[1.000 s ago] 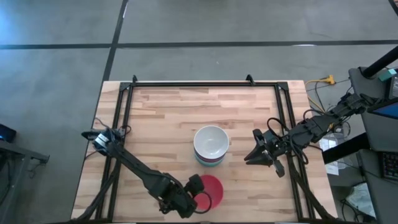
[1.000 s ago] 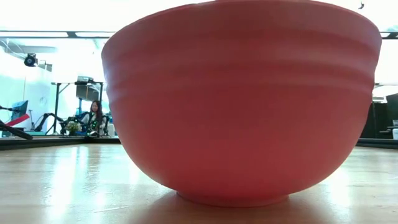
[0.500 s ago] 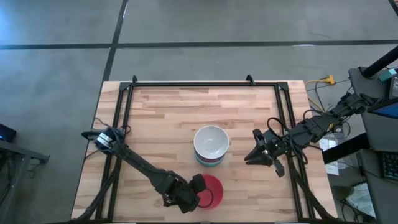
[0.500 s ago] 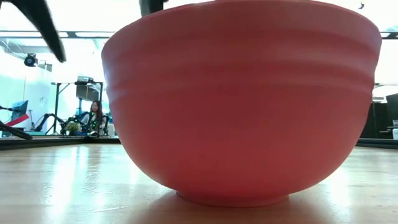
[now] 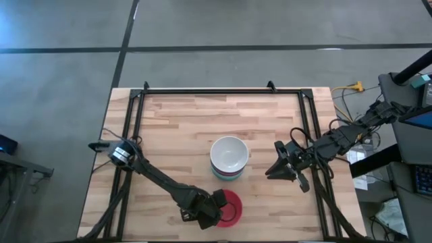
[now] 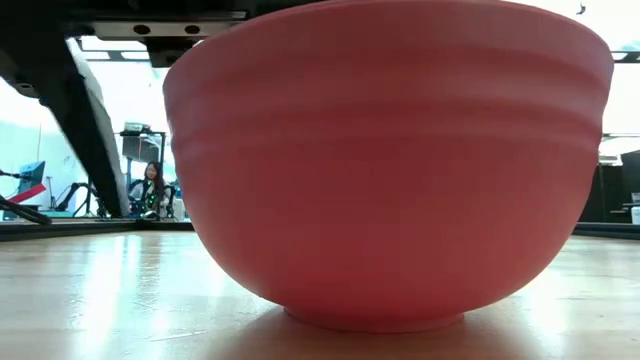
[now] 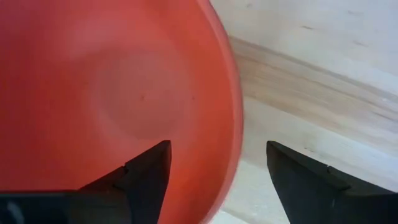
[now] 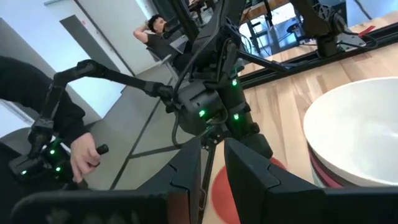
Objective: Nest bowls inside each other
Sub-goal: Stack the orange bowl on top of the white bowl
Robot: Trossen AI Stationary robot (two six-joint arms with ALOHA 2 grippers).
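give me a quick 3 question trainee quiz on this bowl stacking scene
1. True or false: the left gripper has its open fingers on either side of the red bowl's rim.
2. What colour is the top bowl of the stack in the middle of the table?
3. Where does the right gripper wait? A) over the red bowl B) beside the stack C) off the table

Key: 1 true; 2 white; 3 B
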